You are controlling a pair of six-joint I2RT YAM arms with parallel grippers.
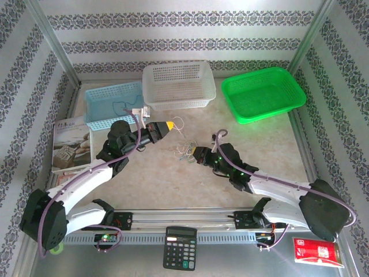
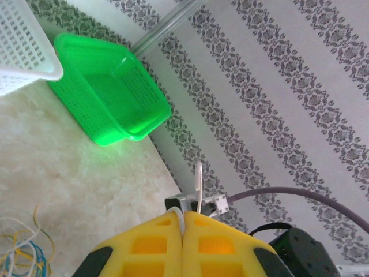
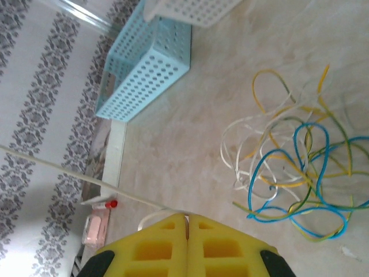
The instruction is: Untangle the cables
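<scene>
Desk (image 1: pixel 259 156): marbled top.
White basket (image 1: pixel 179 86): landmark at the desk's far edge.
Left pincer (image 1: pixel 168 125): just nearside of the basket, closed; pale strand at its seam, grip uncertain.
Right pincer (image 1: pixel 198 153): further nearside, closed.
Cables (image 1: pixel 183 152): nearside of the basket, beside the right pincer.
Progress: barely begun, loops interlaced.
Views: right wrist separates blue, yellow and white loops; top external blurs them.
</scene>
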